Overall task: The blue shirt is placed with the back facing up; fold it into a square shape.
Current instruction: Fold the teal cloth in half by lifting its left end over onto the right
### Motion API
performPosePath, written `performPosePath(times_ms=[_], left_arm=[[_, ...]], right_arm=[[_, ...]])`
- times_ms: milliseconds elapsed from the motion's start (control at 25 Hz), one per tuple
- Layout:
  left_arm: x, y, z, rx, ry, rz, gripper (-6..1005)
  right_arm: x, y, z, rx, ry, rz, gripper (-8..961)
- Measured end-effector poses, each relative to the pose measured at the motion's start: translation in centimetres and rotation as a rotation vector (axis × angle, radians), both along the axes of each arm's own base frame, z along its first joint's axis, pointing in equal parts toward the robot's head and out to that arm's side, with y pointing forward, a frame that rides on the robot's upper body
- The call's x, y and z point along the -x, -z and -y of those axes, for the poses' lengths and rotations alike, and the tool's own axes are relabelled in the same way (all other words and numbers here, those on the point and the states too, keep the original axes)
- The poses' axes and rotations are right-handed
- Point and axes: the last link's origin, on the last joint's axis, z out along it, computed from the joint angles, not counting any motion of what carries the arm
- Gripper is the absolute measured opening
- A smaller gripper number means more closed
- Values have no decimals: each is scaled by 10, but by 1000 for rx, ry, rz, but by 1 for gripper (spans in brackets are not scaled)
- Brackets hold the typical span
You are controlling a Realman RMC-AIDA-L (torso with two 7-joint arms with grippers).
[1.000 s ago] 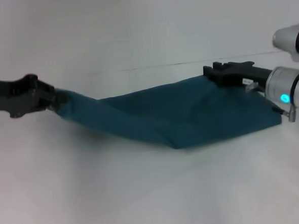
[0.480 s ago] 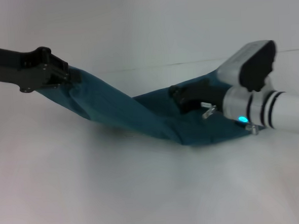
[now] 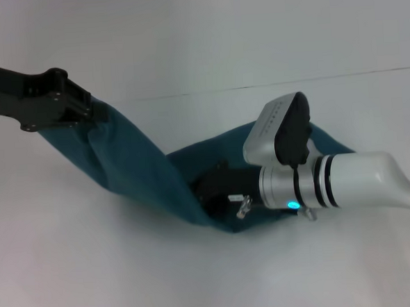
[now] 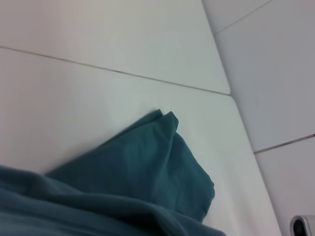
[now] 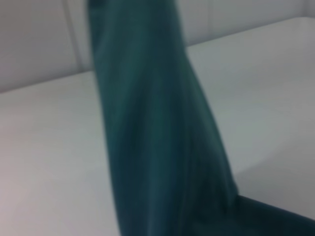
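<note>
Nearest the front edge of the white table (image 3: 129, 283), the right gripper (image 3: 211, 191) lies low over the surface, its dark fingers buried in the bottom fold of the blue shirt (image 3: 132, 158). They look clamped on the cloth there, though the fabric hides the tips. A small teal light glows on that arm's white wrist.

From that low point the shirt climbs as a taut, doubled band toward the table's left side, where the left gripper (image 3: 94, 111) holds its upper end in the air, pinched together on the fabric. The rest of the garment lies on the surface behind the right arm, toward the right edge, and the left wrist view shows a bunched, rounded lobe (image 4: 167, 162) of it resting flat.

By my reading the fold is midway. The shirt is already narrowed into a long strip, and the left arm is holding one end up. What remains is laying the lifted part down, squaring the edges and letting go. No square shape exists yet.

No lettering, brand or label can be read on any visible face of the cloth, which is plain.

Farthest off, a thin seam (image 3: 291, 82) crosses the table.
</note>
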Motion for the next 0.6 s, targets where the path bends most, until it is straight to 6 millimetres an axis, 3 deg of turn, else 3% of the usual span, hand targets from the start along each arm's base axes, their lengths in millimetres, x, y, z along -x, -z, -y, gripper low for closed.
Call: performPosePath(times_ms=[160, 280, 400, 600], left_arm=[[0, -1, 1, 9, 4, -5, 143], [1, 0, 1, 12, 13, -13, 148], [0, 3, 1, 26, 32, -43, 153], [-13, 19, 0, 72, 110, -118, 161]], right_arm=[[3, 7, 10, 58, 7, -31, -1], [-2, 1, 7, 29, 59, -70, -1], [-18, -23, -4, -56, 175, -157, 0], [-56, -96, -21, -294, 360, -307, 0]])
